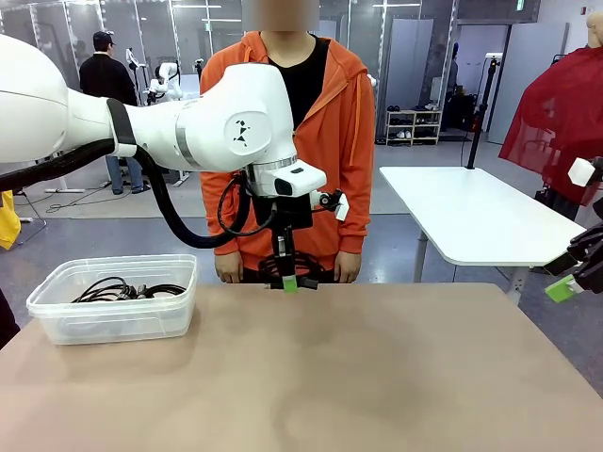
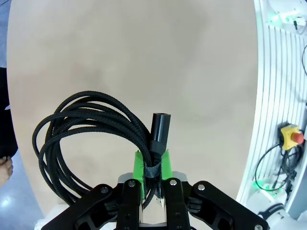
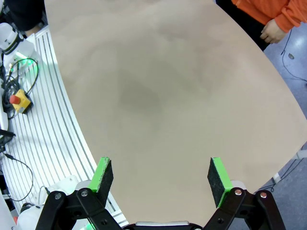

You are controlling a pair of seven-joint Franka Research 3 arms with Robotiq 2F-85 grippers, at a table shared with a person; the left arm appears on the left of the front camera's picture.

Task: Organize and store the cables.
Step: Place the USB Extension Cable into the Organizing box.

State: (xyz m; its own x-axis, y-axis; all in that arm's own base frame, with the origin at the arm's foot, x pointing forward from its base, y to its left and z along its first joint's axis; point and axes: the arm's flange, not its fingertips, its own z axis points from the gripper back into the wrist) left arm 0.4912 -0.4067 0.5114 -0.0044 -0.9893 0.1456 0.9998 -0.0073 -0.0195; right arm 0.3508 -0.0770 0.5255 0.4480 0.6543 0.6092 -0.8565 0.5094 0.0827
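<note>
Front view: the left gripper (image 1: 289, 282) hangs over the far middle of the table (image 1: 311, 377), fingers pointing down, directly in front of a person in an orange hooded jacket (image 1: 325, 113) who stands at the far edge with both hands down at the table's edge. Left wrist view: the jaws are clamped on a coiled black cable (image 2: 81, 139), with the green pads (image 2: 139, 165) pinching the bundle at its wrap band; the chunky plug end (image 2: 159, 127) stands up between the pads, and the loops hang out to one side above the tabletop. A clear plastic bin (image 1: 113, 315) sits at the table's left side and contains further black cables (image 1: 127, 290). The right gripper (image 3: 160, 177) stands with its jaws spread wide and nothing between them, above bare tabletop near the table's edge.
</note>
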